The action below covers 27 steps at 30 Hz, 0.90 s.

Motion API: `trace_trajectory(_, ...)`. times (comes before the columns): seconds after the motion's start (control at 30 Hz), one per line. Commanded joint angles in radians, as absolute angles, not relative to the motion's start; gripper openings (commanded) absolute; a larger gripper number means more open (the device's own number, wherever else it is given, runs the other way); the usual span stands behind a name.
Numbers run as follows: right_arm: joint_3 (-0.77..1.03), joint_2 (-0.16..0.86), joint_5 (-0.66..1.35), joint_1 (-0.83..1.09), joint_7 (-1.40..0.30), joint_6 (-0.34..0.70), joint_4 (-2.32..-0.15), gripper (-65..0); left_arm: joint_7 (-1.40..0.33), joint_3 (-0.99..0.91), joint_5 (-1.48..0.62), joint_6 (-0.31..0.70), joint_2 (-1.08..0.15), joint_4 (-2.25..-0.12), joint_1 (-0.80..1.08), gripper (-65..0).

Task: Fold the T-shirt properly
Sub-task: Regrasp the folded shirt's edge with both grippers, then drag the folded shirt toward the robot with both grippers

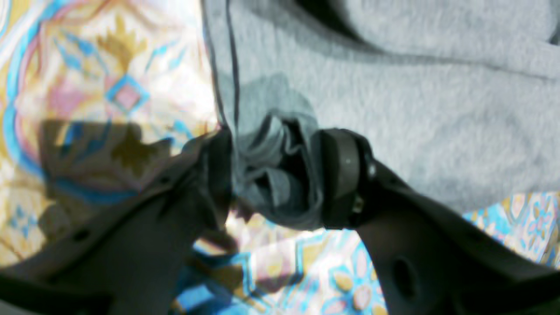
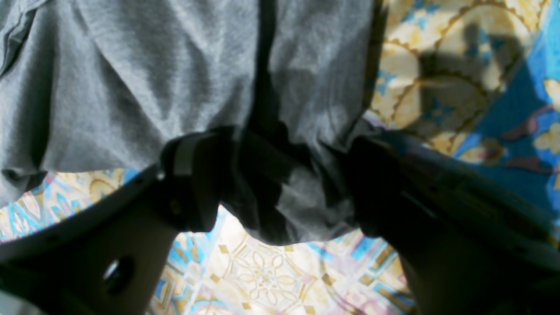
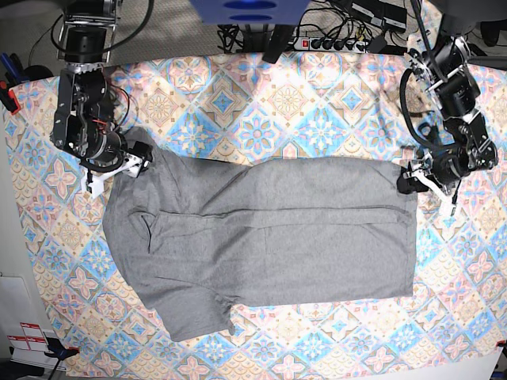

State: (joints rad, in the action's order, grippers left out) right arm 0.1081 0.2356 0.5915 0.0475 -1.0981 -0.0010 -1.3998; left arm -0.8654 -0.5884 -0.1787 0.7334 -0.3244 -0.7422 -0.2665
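Note:
The heather-grey T-shirt (image 3: pixel 269 237) lies spread on the tile-patterned tablecloth, partly folded lengthwise, with a sleeve hanging at the lower left. My left gripper (image 3: pixel 413 179), at the shirt's right upper corner, is part open around a bunch of the grey fabric (image 1: pixel 271 175). My right gripper (image 3: pixel 141 161), at the shirt's left upper corner, is still open, closing around bunched fabric too (image 2: pixel 284 192). The shirt's logo is not visible.
The colourful tablecloth (image 3: pixel 261 103) covers the table. Cables and a power strip (image 3: pixel 333 43) lie along the far edge. A red clamp (image 3: pixel 8 99) sits at the left edge. Bare floor shows past the cloth's left side.

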Motion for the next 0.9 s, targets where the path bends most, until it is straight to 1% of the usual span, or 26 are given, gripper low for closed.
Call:
trace_trajectory(0.0, 0.093, 0.240, 0.611, 0.039, -1.115, 0.005, -1.409, -23.4, -0.952, -0.545, -0.081, 0.698, -0.305, -0.722, -0.249, -34.6)
trace_trajectory(0.03, 0.073, 0.240, 0.613, 0.039, -1.115, 0.005, -1.411, -27.0, -0.952, -0.507, -0.088, 0.698, -0.303, -0.722, -0.249, -35.4)
trace_trajectory(0.07, 0.053, 0.240, 0.613, 0.039, -1.115, 0.005, -1.411, -31.5, -0.951, -0.469, -0.091, 0.698, -0.303, -0.723, -0.245, -38.0)
trace_trajectory(0.13, 0.030, 0.240, 0.613, 0.035, -1.115, 0.005, -1.408, -40.5, -0.949, -0.415, -0.091, 0.698, -0.291, -0.723, -0.245, -45.6)
trace_trajectory(0.2, 0.025, 0.240, 0.613, 0.035, -1.112, 0.005, -1.403, -47.2, -0.949, -0.380, -0.091, 0.698, -0.282, -0.723, -0.245, -52.4)
trace_trajectory(0.27, 0.024, 0.240, 0.613, 0.033, -1.113, 0.005, -1.402, -52.4, -0.949, -0.354, -0.090, 0.698, -0.275, -0.723, -0.245, -56.5)
trace_trajectory(0.33, 0.025, 0.240, 0.613, 0.033, -1.113, 0.005, -1.402, -56.1, -0.949, -0.335, -0.090, 0.698, -0.274, -0.723, -0.245, -58.7)
trace_trajectory(0.43, 0.028, 0.243, 0.613, 0.036, -1.113, 0.005, -1.403, -59.5, -0.949, -0.306, -0.090, 0.698, -0.274, -0.723, -0.234, -62.8)
trace_trajectory(0.5, 0.030, 0.246, 0.613, 0.041, -1.113, 0.004, -1.409, -60.8, -0.949, -0.298, -0.091, 0.698, -0.274, -0.728, -0.213, -64.1)
trace_trajectory(0.6, 0.104, 0.251, 0.611, 0.082, -1.113, 0.001, -1.411, -62.0, -0.947, -0.300, -0.091, 0.698, -0.274, -0.816, -0.142, -64.1)
trace_trajectory(0.77, 0.223, 0.251, 0.611, 0.137, -1.115, 0.001, -1.411, -62.0, -0.951, -0.303, -0.091, 0.698, -0.274, -1.013, -0.002, -64.1)
trace_trajectory(0.87, 0.266, 0.252, 0.611, 0.168, -1.115, 0.001, -1.411, -62.0, -0.957, -0.305, -0.091, 0.698, -0.274, -1.092, 0.053, -64.1)
